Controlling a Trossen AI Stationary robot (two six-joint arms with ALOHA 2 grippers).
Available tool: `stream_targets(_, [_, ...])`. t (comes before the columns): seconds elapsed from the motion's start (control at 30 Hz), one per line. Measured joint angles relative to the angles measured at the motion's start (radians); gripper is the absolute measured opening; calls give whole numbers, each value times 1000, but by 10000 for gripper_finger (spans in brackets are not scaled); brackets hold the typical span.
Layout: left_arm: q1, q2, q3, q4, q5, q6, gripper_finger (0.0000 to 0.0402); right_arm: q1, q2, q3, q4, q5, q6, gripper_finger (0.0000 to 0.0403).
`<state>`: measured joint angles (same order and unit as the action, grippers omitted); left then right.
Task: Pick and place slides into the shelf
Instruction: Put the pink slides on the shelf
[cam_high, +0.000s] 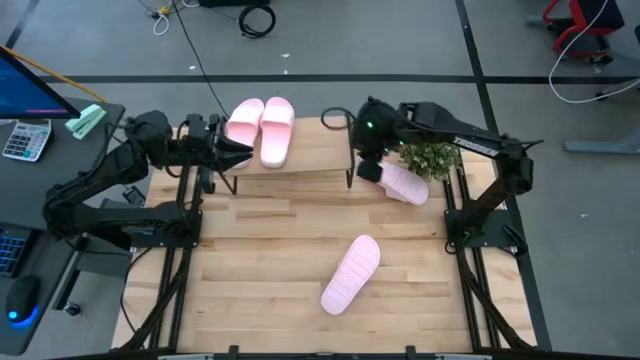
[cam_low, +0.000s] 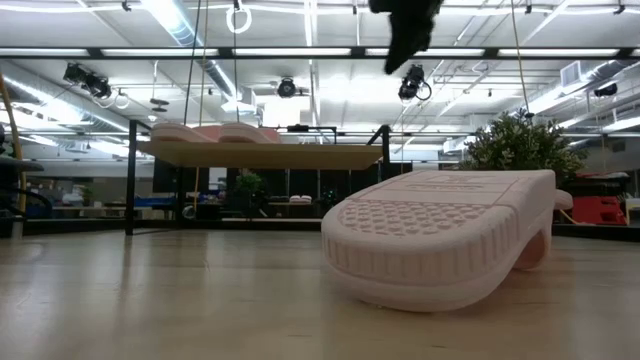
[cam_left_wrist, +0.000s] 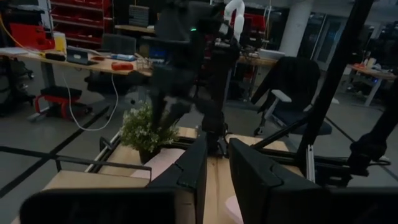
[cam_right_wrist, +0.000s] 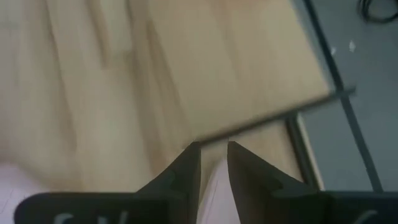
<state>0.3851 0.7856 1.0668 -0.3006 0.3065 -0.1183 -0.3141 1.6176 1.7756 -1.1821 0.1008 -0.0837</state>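
Observation:
Two pale pink slides (cam_high: 245, 125) (cam_high: 277, 130) lie side by side on the left part of the shelf (cam_high: 310, 160), their soles on its plank top (cam_low: 270, 155). A third slide (cam_high: 405, 183) lies on the table beside the shelf's right end. The fourth slide (cam_high: 351, 274) lies sole up near the table's middle and looms large in the low view (cam_low: 440, 235). My left gripper (cam_high: 243, 152) hovers level at the shelf's left end, its fingers (cam_left_wrist: 217, 146) a narrow gap apart with nothing between them. My right gripper (cam_high: 368, 172) hangs high over the shelf's right end, pointing down, its fingers (cam_right_wrist: 213, 149) also slightly apart and empty.
A small potted plant (cam_high: 430, 158) stands at the table's far right, just behind the third slide. A desk with a calculator (cam_high: 25, 140) stands beyond the table's left edge. Bare wood (cam_high: 260, 250) spreads over the near left of the table.

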Motion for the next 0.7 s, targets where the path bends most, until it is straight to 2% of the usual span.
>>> stream_targets(0.23, [0, 14, 0, 34, 0, 19, 79, 100, -63, 0, -226, 94, 117, 82])
stream_targets(0.4, [0, 12, 0, 70, 0, 25, 79, 157, -131, -28, -278, 144, 253, 82])
stream_targets(0.5, [0, 13, 0, 68, 0, 24, 76, 190, -200, -123, -277, 146, 352, 82])
stream_targets(0.7, [0, 13, 0, 67, 0, 23, 81, 305, -358, -400, -218, 148, 593, 82])
